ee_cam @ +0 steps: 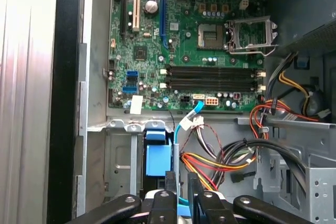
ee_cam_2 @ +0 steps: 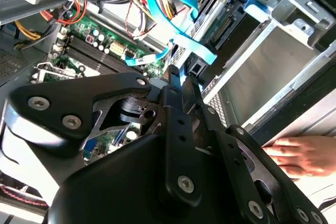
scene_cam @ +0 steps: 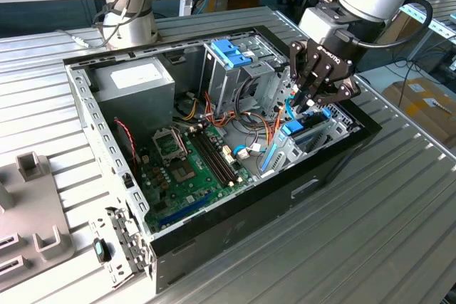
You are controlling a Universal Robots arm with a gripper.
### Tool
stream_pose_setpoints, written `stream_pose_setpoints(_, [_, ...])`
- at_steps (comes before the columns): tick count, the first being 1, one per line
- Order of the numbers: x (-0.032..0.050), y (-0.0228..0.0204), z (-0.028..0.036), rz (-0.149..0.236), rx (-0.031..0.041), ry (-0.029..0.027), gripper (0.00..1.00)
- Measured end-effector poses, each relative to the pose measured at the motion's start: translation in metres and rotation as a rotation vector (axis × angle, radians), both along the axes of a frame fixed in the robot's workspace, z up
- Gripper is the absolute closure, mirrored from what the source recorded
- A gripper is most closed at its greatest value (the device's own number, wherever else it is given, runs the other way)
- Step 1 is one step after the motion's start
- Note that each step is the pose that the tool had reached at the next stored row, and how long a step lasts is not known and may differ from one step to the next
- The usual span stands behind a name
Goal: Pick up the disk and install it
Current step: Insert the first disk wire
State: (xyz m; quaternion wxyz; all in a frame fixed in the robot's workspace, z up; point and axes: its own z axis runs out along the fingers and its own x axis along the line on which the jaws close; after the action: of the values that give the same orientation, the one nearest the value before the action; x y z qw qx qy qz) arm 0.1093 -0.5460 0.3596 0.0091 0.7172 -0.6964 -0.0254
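Observation:
The disk (scene_cam: 293, 130) stands on edge in a bay at the exterior view's right end of the open computer case (scene_cam: 114, 154), its light-blue carrier showing. My gripper (scene_cam: 305, 105) reaches down into the case just above it, the black fingers drawn close together. In the first wrist view the carrier of the disk (ee_cam: 157, 158) lies beside my gripper (ee_cam: 181, 179), and a thin light-blue cable (ee_cam: 178, 145) runs between the fingers. In the second wrist view my gripper (ee_cam_2: 181, 80) meets at that cable (ee_cam_2: 184, 43), with the disk (ee_cam_2: 251, 4) further along the bay.
A person's hand (ee_cam_2: 302, 153) rests by the case wall. A green motherboard (scene_cam: 189, 165), a grey power supply (scene_cam: 135, 83) and a metal drive cage with a darker blue bracket (scene_cam: 231, 51) are inside. Bundled wires (ee_cam: 220, 158) lie near the bay. Grey fixtures (scene_cam: 32, 211) sit on the ribbed table.

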Motion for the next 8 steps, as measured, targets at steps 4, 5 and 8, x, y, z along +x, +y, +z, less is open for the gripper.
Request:
stream_pose_setpoints(4, [0.0001, 0.0000, -0.0002, 0.000, 0.0000, -0.0324, 0.76])
stream_pose_setpoints(5, [0.0006, 0.0000, -0.0001, 0.000, -0.0001, -0.0324, 0.76])
stream_pose_setpoints(8, [0.0067, 0.0000, -0.0002, 0.000, 0.0000, -0.0324, 0.76])
